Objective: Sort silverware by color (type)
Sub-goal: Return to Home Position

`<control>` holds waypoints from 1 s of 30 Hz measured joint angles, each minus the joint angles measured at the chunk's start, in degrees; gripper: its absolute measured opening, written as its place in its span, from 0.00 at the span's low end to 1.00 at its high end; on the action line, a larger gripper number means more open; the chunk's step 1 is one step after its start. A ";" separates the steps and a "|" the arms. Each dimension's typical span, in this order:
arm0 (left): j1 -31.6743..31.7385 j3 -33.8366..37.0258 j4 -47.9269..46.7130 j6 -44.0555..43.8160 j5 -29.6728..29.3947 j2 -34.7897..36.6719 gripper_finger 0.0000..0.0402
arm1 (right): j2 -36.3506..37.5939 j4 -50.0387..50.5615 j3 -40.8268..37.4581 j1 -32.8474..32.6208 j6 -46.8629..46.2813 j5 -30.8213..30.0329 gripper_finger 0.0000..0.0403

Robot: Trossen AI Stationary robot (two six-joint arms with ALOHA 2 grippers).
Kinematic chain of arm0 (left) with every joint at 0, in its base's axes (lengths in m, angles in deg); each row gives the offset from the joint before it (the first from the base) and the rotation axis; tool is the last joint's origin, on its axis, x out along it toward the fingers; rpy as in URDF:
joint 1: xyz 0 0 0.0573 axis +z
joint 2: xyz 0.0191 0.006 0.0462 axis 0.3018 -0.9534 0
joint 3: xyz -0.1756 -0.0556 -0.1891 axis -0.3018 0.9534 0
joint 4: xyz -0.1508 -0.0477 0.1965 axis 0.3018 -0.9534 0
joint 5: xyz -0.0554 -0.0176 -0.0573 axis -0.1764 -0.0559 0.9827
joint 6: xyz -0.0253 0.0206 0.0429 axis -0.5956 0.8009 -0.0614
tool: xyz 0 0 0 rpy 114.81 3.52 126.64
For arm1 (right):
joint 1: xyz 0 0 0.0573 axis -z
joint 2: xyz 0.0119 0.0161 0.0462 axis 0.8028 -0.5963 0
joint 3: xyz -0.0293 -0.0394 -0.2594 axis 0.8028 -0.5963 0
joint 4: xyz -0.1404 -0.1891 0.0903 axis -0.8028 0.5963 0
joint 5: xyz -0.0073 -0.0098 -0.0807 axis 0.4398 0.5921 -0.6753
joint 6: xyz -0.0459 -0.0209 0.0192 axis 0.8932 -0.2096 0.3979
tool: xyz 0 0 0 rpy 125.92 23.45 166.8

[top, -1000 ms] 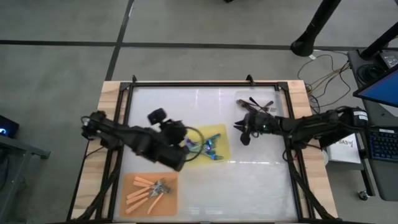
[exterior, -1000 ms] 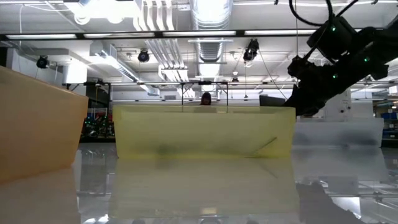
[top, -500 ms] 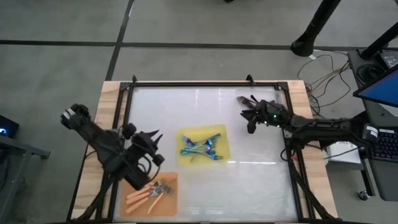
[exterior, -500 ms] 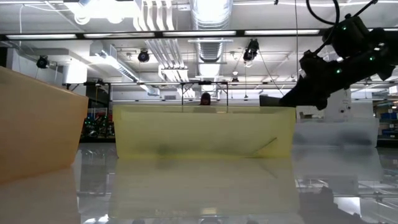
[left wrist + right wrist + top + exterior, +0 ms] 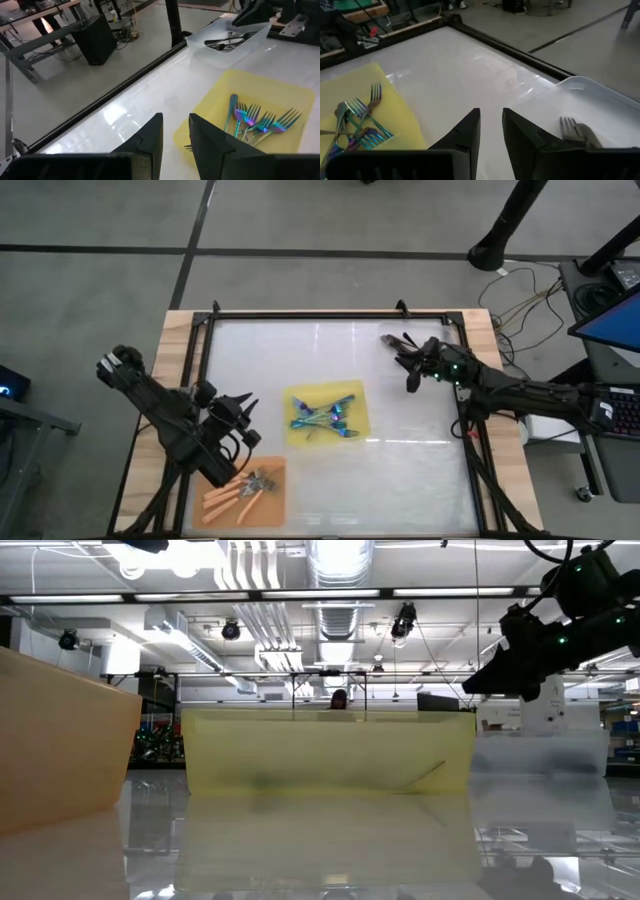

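Several iridescent blue-teal forks [image 5: 325, 418] lie crossed on the yellow tray [image 5: 352, 395] at mid-table; they also show in the left wrist view [image 5: 255, 122]. Orange-handled forks [image 5: 232, 492] lie on the orange tray [image 5: 270, 502] at the near left. Dark forks [image 5: 227, 41] lie in a clear tray [image 5: 250, 42] at the far right. My left gripper [image 5: 248, 418] hovers left of the yellow tray, slightly open [image 5: 175, 122] and empty. My right gripper [image 5: 408, 378] hovers beside the tray, slightly open [image 5: 491, 114] and empty.
A black frame rail [image 5: 330, 314] runs round the white table top. Bare white surface [image 5: 410, 470] lies to the right of and nearer than the yellow tray. In the low view the yellow tray's side [image 5: 330, 750] fills the middle, and my right arm [image 5: 545, 635] hangs at the upper right.
My left gripper has swung from above the yellow mat toward the table's left and near edges, sinking and rolling, and now stands by the orange tray. My right gripper has drawn back toward the far right, beside the tray, rising a little. The forks in the trays lie still.
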 joint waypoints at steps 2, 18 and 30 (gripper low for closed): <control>0.00 -0.02 0.11 -0.04 0.02 -0.29 0.19 | 3.05 2.75 0.00 0.57 0.03 -0.06 0.18; 0.00 -0.04 0.75 -1.51 -0.44 -0.69 0.19 | 24.42 12.19 -3.72 1.17 -0.29 -2.89 0.18; 0.00 -0.02 0.94 -1.46 -1.46 -0.74 0.19 | 29.76 11.45 -7.39 1.17 0.09 -4.31 0.18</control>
